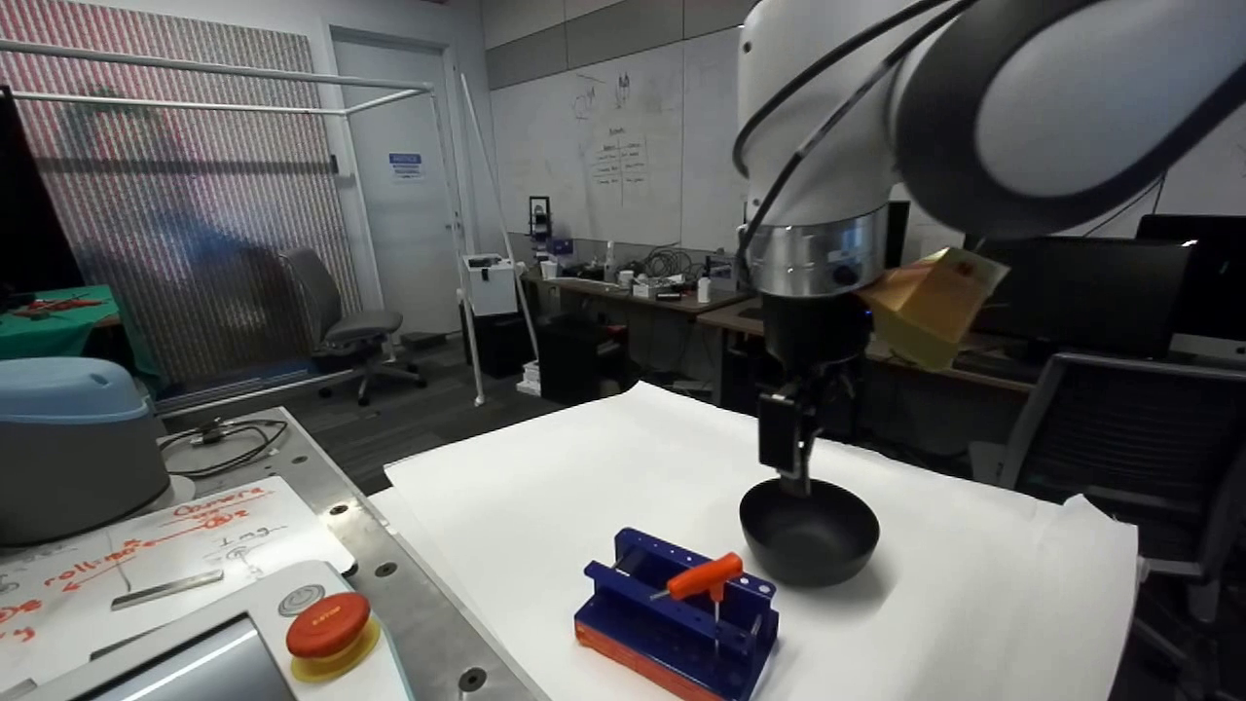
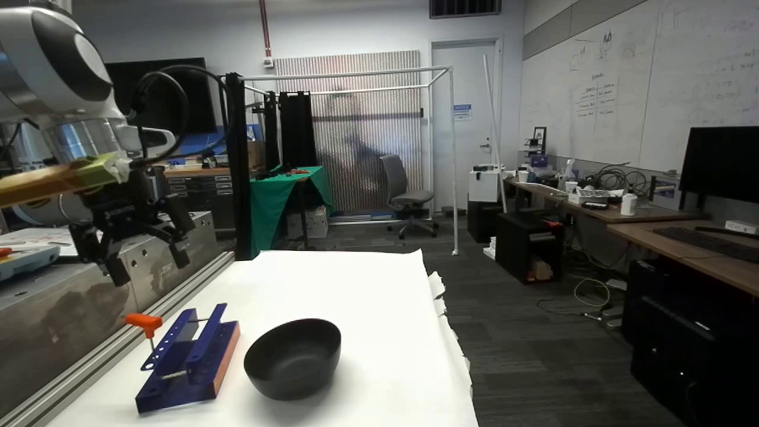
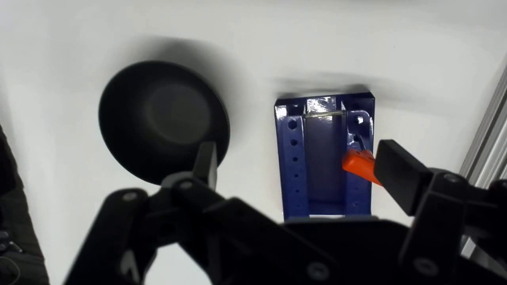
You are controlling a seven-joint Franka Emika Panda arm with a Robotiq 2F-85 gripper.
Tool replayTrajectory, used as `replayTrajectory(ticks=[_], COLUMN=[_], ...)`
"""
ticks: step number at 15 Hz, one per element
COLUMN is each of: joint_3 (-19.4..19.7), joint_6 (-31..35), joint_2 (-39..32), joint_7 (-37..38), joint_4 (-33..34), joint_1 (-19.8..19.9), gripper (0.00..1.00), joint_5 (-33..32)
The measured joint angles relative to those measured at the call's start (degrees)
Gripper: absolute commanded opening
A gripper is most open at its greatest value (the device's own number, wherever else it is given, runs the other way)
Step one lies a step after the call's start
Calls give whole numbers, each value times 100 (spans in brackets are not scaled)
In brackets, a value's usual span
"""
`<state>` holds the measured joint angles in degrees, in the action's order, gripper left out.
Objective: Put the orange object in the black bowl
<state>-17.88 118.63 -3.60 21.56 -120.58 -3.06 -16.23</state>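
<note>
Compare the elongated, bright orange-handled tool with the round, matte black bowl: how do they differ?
The orange-handled tool is bright and elongated; the black bowl is dark and hollow. The tool is smaller and slimmer than the bowl. The tool stands in the glossy blue rack; the bowl sits on white paper. Alike: the open black hand holds neither.

We have a white paper-covered tabletop (image 2: 397, 356), ragged along an edge in an exterior view. Directly on it we log two items: a matte black bowl (image 2: 293, 359), open side up, and a blue hex-key stand (image 1: 662, 628), perforated, orange-edged at the base. We mark them near each other but apart, bare surface showing between in the wrist view.
</note>
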Motion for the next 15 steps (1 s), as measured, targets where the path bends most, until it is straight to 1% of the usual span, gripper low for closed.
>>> replayTrajectory(ticks=[3,6,9,12,15], joint_3=[226,377,406,447,494], joint_6=[-16,-314,-968,-1556,-1697], joint_2=[-1031,-1852,-2347,-2663,-2932], joint_7=[-487,-1368,-2244,-2877,-3190], joint_4=[884,1677,2310,2783,3040], joint_1=[-355,-579,-633,-640,-652], gripper=[100,100,100,100,100], joint_5=[-120,115,497,653,653])
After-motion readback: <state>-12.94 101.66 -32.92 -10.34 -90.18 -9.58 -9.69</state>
